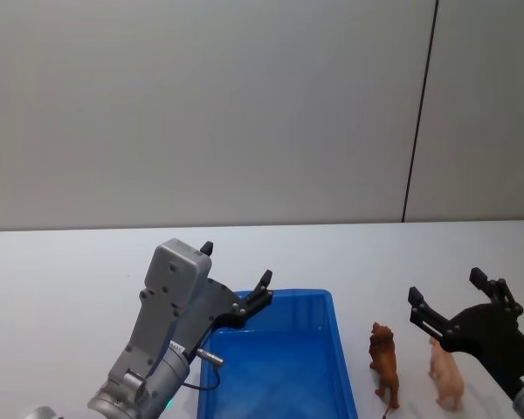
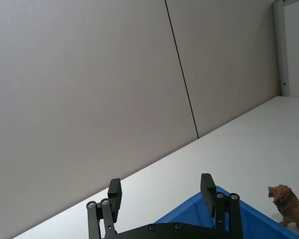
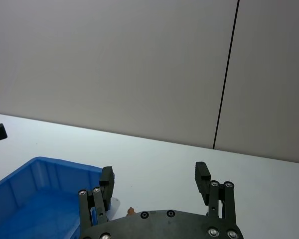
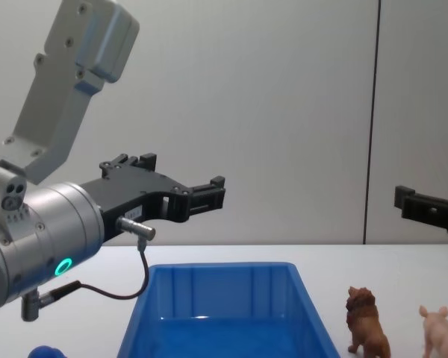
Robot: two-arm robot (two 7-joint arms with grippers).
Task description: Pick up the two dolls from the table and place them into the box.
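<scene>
Nearest my chest camera, the left arm's grey housing fills the lower left of the frame, and its left gripper (image 4: 183, 173) reaches toward the middle, raised well above the box (image 4: 216, 267). I record its fingers spread wide with nothing between them; the left wrist view confirms the gap. In the head view this gripper sits at lower centre-left, over the box's far left corner. The box rests on the table (image 1: 70, 279) at bottom centre of the head view. The lion (image 1: 384, 362) stands upright on the table just right of the box, apart from its wall. The pig (image 1: 445, 371) stands upright to the right of the lion, near it but not touching. The right gripper (image 1: 446, 286) is at the lower right of the head view, fingers parted and empty, just above the pig in the frame; the chest view places it at the right edge, well clear of the tabletop. A small blue rounded object (image 4: 45, 350) lies at that view's bottom left.
</scene>
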